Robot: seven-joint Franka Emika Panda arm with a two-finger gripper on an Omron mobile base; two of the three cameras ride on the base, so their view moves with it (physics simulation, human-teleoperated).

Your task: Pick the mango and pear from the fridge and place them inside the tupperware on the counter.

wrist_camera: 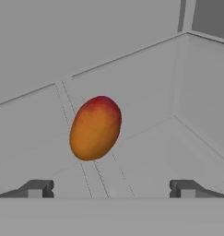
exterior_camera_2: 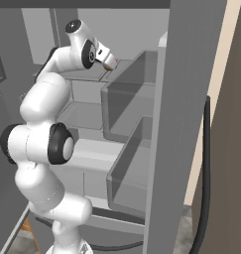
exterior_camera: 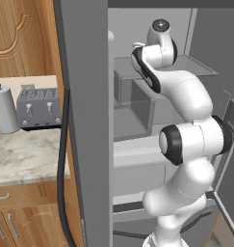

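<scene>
Where base views hide it, mango (wrist_camera: 95,128) lies visible.

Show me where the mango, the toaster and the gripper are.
mango (wrist_camera: 95,128), hand view, middle of its skin.
toaster (exterior_camera: 39,108), left base view, front face.
gripper (wrist_camera: 111,188), hand view, midway between its open fingertips.

no legible text, label, brand, number or sign appears on the fridge (exterior_camera: 84,120), the toaster (exterior_camera: 39,108) or the canister (exterior_camera: 5,108) at left.

A grey toaster (exterior_camera: 39,108) stands at the counter's back edge, a metal canister (exterior_camera: 5,109) just beside it.
</scene>
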